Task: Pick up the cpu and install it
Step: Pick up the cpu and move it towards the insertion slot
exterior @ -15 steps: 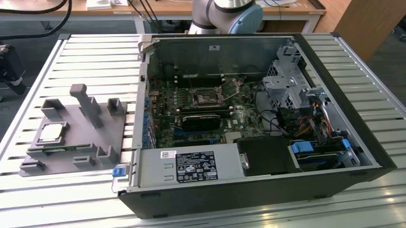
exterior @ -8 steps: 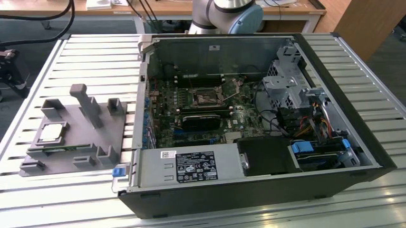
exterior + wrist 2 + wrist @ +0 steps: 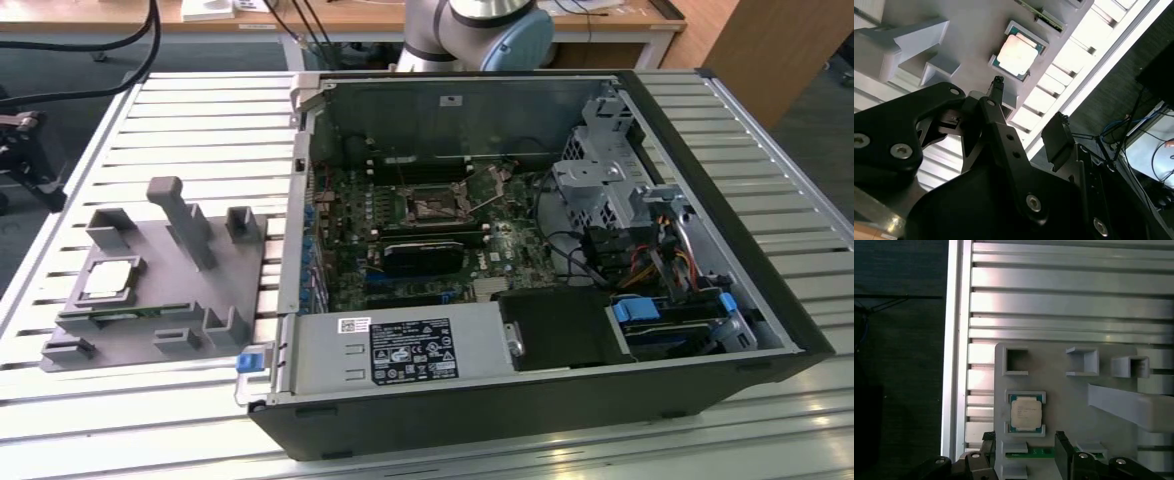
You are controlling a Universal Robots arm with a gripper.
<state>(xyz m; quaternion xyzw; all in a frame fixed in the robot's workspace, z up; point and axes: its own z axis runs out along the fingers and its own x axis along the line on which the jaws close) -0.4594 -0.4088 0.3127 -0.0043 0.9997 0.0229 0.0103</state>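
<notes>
On the exterior view's left, at nine o'clock from the case [image 3: 561, 415]: grey fixture [image 3: 160, 285] on slatted table [image 3: 134, 425].

Item: cpu [image 3: 107, 281] [image 3: 1026, 413].
- Flat, silver lid up, in a shallow pocket of the fixture.
- Pocket walls on two opposite edges; the other two edges seemingly open at mid-length.
- Untouched, not yet lifted.

Item: gripper [image 3: 1024, 452] [image 3: 1029, 107].
- Seen in both wrist views, poised above the fixture and apart from the cpu.
- Fingers [image 3: 1063, 442] spread wide, nothing between them.
- Spread judged wider than the chip.

Item: socket [image 3: 434, 208].
- Inside the case, at about ten o'clock from its middle.
- Frame apparently raised; contents too small to tell.

Item: green board [image 3: 1040, 452].
- In the slot just beside the cpu pocket, near one finger.

Handling notes, as judgement:
- Centre over the lid before going down, one finger to each open edge.
- Keep the fingers square to the chip, so as to grip both edges evenly.
- Descend straight and slow, stopping short of the pocket floor.
- Keep clear of the pocket walls and the green board.
- Close gently and lift level, since a tilted chip would likely jam against the walls.
- Likely slippery, being thin with smooth metal edges.
</notes>
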